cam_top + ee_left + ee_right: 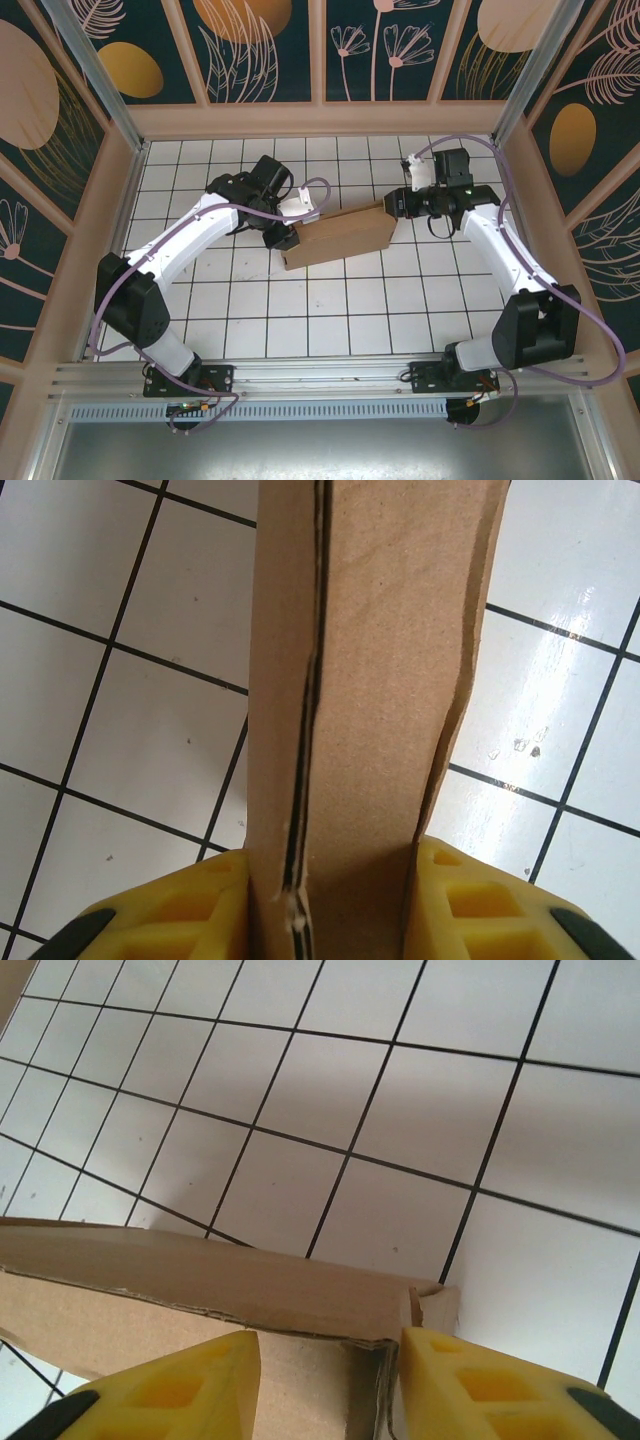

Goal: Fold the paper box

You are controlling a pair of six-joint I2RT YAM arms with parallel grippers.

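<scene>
The paper box (338,236) is a brown cardboard box folded up narrow, lying slantwise in the middle of the white tiled table. My left gripper (285,237) is at its left end. In the left wrist view both yellow fingers (200,905) press against the sides of the cardboard (370,680), so my left gripper (335,910) is shut on the box. My right gripper (392,204) is at the box's right end. In the right wrist view its jaws stand apart around the box's corner (300,1290), and my right gripper (330,1345) is open.
Wooden walls with metal posts (95,75) ring the tiled table (330,310). The metal rail (320,385) with both arm bases runs along the near edge. Purple cables (575,300) trail along both arms.
</scene>
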